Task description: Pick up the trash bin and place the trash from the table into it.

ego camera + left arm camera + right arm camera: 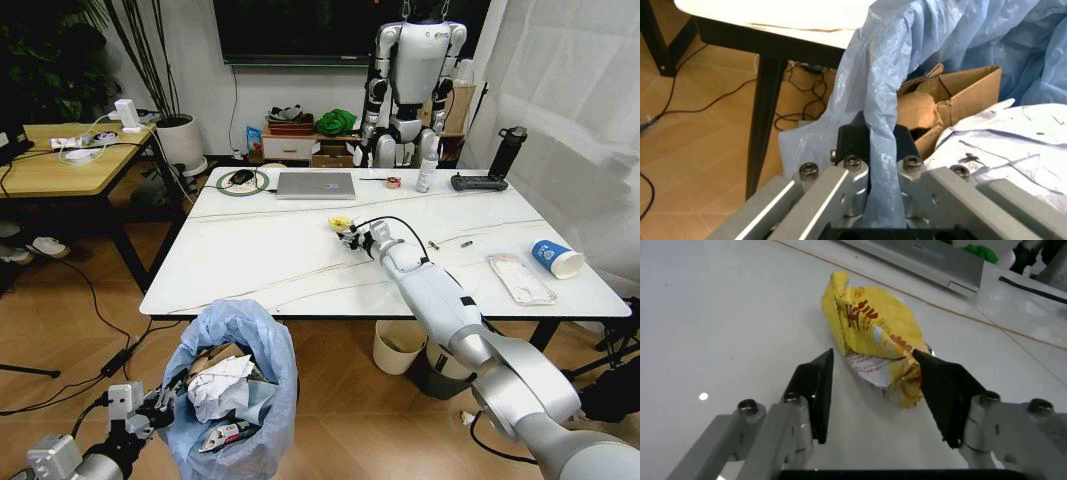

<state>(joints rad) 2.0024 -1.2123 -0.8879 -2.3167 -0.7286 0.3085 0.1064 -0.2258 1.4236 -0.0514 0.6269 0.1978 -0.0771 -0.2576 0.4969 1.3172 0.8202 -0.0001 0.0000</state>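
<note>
Red lettering is showing on the yellow wrapper [873, 347], but no word is reading clearly.

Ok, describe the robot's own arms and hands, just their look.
Both arms are smooth silver-grey tubes with rounded joints. The right hand has two flat black fingers on bolted grey metal links, with a black cable looping by the wrist. The left hand has the same build.

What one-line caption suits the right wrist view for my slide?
Open right gripper straddles the crumpled yellow wrapper lying on the white table.
</note>
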